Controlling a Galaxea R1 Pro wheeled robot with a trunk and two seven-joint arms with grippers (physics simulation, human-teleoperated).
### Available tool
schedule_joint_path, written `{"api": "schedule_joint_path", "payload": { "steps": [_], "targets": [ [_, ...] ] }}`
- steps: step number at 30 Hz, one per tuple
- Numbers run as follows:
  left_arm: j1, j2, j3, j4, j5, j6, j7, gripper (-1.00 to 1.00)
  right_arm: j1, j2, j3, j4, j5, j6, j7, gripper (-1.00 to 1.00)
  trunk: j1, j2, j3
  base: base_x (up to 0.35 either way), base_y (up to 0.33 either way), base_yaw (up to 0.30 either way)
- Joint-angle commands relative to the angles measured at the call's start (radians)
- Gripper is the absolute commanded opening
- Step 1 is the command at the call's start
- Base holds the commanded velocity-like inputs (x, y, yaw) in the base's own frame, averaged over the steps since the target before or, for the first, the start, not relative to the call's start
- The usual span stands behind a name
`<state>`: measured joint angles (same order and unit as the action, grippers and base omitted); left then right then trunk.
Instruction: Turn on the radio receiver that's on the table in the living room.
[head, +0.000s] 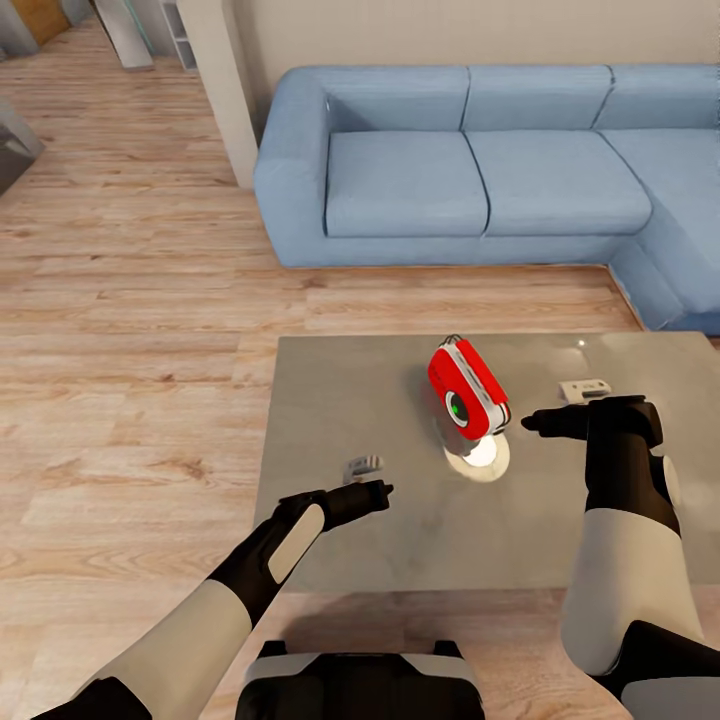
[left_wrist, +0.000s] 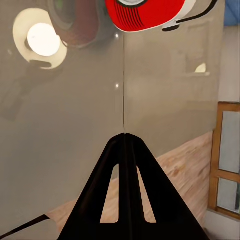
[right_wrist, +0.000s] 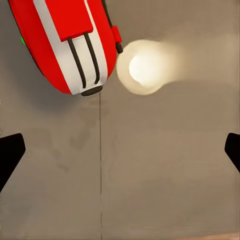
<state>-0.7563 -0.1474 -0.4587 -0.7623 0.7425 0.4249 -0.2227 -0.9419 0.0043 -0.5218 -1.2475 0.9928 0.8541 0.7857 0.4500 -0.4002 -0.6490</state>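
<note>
The blue sofa is sitting beyond the table in the living room, well clear of the work. The radio receiver is standing near the table's middle, beside a glowing white disc. It is looking like a light, rigid, smooth-shelled box that may slide or tip under a push; the wire handle seems the surest hold. The right gripper, jaws spread wide, is hovering just beside it; the left gripper, fingers pressed together, is waiting nearer the table's front edge. Nothing is blocking either approach.
</note>
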Motion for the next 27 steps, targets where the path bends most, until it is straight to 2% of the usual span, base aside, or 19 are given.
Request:
{"api": "schedule_joint_path", "payload": {
  "steps": [1,5,9,14,18,20,21,22,23,24,27],
  "targets": [
    [0.0,0.0,0.0,0.0,0.0,0.0,0.0,-1.0,0.0,0.0,0.0,0.002,0.0,-0.001,0.0,1.0,0.0,0.0,0.002,0.0,0.0,0.0],
    [0.0,0.0,0.0,0.0,0.0,0.0,0.0,-1.0,0.005,-0.003,-0.006,0.01,-0.001,-0.005,-0.002,1.0,0.0,0.0,0.008,0.0,0.0,0.0],
    [0.0,0.0,0.0,0.0,0.0,0.0,0.0,-1.0,0.052,-0.005,-0.015,0.01,-0.001,-0.008,-0.004,1.0,0.0,0.0,0.014,0.0,0.0,0.0],
    [0.0,0.0,0.0,-0.001,0.0,0.0,0.0,-1.0,0.071,-0.006,-0.032,0.007,0.001,-0.01,-0.006,1.0,0.0,0.0,0.022,0.0,0.0,0.0],
    [0.0,0.001,0.0,0.003,-0.001,0.0,-0.001,-1.0,0.125,-0.007,-0.06,0.006,0.001,-0.027,-0.008,1.0,0.0,0.0,0.028,0.0,0.0,0.0],
    [0.0,0.006,0.0,0.006,-0.002,0.0,-0.001,-1.0,0.167,-0.008,-0.102,0.001,0.002,-0.052,-0.008,1.0,0.0,0.0,0.032,0.0,0.0,0.0],
    [0.0,0.017,-0.001,0.009,0.0,0.0,-0.001,-1.0,0.197,-0.018,-0.165,-0.001,0.004,-0.096,-0.007,1.0,0.0,0.0,0.033,0.0,0.0,0.0],
    [0.0,0.02,-0.002,0.01,0.0,-0.001,-0.001,-1.0,0.203,-0.023,-0.182,-0.001,0.005,-0.11,-0.007,1.0,0.0,0.0,0.035,0.0,0.0,0.0],
    [0.0,0.027,-0.006,0.014,0.001,-0.001,-0.001,-1.0,0.215,-0.033,-0.216,0.001,0.007,-0.14,-0.006,1.0,0.0,0.0,0.036,0.0,0.0,0.0],
    [0.0,0.033,-0.018,0.026,0.001,-0.001,-0.003,-1.0,0.234,-0.047,-0.26,0.006,0.01,-0.188,-0.004,1.0,0.0,0.0,0.038,0.0,0.0,0.0],
    [0.0,0.04,-0.055,0.042,0.001,0.003,-0.021,-1.0,0.277,-0.058,-0.322,0.01,0.023,-0.263,-0.001,1.0,0.0,0.0,0.043,0.0,0.0,0.0]
  ]
}}
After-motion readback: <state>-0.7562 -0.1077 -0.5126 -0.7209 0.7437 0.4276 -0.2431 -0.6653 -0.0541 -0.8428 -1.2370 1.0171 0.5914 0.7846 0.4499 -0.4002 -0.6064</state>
